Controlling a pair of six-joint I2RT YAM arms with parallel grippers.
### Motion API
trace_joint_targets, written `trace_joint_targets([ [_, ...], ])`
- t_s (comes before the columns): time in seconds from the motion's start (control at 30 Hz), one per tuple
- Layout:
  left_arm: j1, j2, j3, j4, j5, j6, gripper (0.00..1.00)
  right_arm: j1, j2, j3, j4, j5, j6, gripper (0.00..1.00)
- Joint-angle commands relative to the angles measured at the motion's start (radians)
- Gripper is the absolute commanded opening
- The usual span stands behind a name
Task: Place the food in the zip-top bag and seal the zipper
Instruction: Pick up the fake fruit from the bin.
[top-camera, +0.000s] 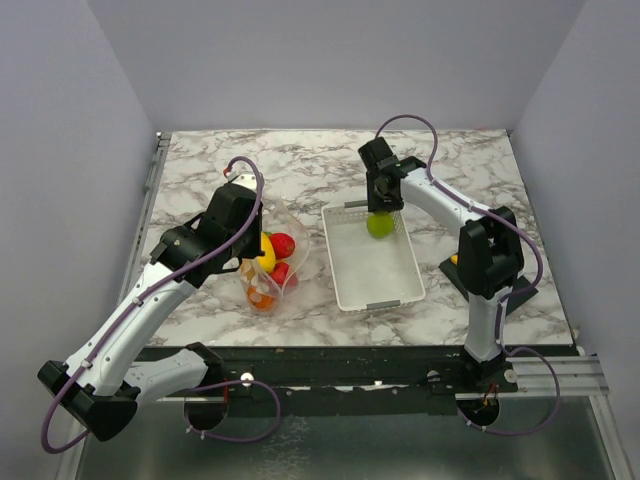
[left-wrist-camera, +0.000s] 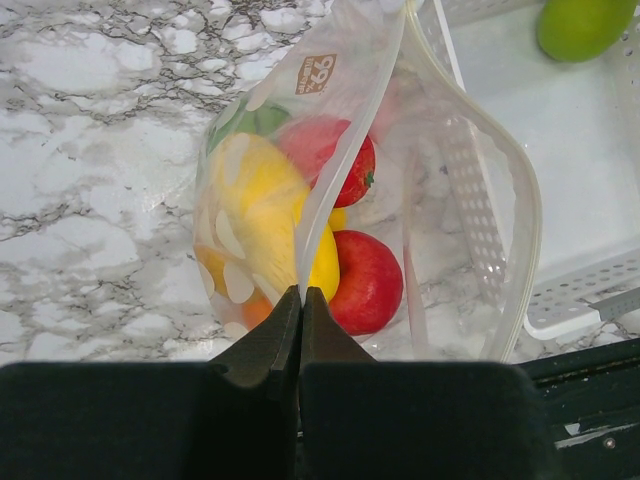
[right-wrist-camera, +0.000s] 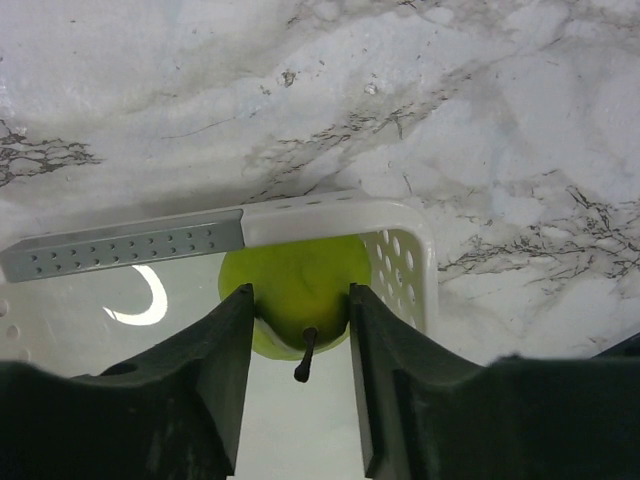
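Observation:
The zip-top bag (top-camera: 272, 272) stands on the marble table with its mouth held open. My left gripper (left-wrist-camera: 301, 292) is shut on one edge of that mouth; the zipper strip (left-wrist-camera: 527, 210) curves round the open far side. Inside lie a yellow fruit (left-wrist-camera: 262, 215), a red strawberry (left-wrist-camera: 338, 160), a red apple (left-wrist-camera: 368, 282), a dark green piece (left-wrist-camera: 256, 120) and an orange one (left-wrist-camera: 256, 310). My right gripper (right-wrist-camera: 300, 295) reaches into the white basket (right-wrist-camera: 330, 208) at its far end, both fingers pressed against a light green pear (right-wrist-camera: 295, 272), stem toward the camera.
The white slotted basket (top-camera: 376, 288) lies just right of the bag, almost touching it, and holds only the pear (top-camera: 379, 226). The left arm (top-camera: 160, 290) leans over the bag from the near left. Bare marble stretches behind both.

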Motion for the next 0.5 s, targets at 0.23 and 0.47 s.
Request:
trace_joint_targets([
  [0.23, -0.002, -0.016, 0.012, -0.018, -0.026, 0.004, 0.0, -0.005, -0.043, -0.036, 0.017, -0.028, 0.001, 0.02],
  [0.47, -0.001, -0.022, 0.005, -0.016, -0.032, 0.002, 0.0, -0.004, -0.158, -0.098, 0.02, -0.049, 0.006, 0.01],
])
